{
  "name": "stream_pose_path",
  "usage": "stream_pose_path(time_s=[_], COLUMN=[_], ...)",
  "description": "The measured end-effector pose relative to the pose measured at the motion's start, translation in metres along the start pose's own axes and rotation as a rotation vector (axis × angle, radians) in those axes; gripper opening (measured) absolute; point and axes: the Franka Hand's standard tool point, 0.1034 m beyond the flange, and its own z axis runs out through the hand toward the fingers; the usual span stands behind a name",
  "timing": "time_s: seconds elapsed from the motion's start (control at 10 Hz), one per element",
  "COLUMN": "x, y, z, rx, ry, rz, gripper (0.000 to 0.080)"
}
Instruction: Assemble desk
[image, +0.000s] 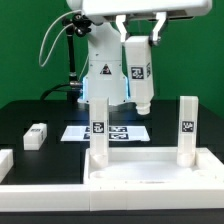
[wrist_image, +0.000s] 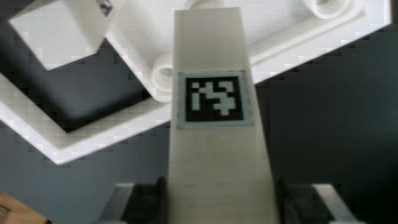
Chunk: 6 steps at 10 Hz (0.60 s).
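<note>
My gripper (image: 138, 42) is shut on a white square leg post (image: 137, 90) with a black-and-white tag and holds it upright in the air, above and behind the desk slab (image: 150, 172). Two more leg posts stand upright on the slab, one at the exterior view's left (image: 99, 128) and one at its right (image: 186, 125). Another leg post (image: 36, 136) lies on the black table at the left. In the wrist view the held post (wrist_image: 215, 100) runs between my fingers (wrist_image: 139, 200), with the slab's rim (wrist_image: 71, 125) below it.
The marker board (image: 75, 132) lies flat behind the slab by the robot's base. A low white border rail (image: 5, 162) sits at the exterior view's left edge. A green wall stands behind.
</note>
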Motion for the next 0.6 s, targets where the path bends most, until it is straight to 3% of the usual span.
stream_pose_path(time_s=[0.1,0.3,0.4,0.6], x=[-0.004,-0.006,-0.004,0.015], y=[-0.005,-0.008,-0.019,-0.036], z=[0.002,0.005,0.015,0.023], rx=[0.021,0.027,0.053,0.077], ry=[0.029,0.029,0.065,0.122], rz=[0.006,-0.042,-0.169,-0.392], gripper=[0.0287,0.0287,0.0287,0.0287])
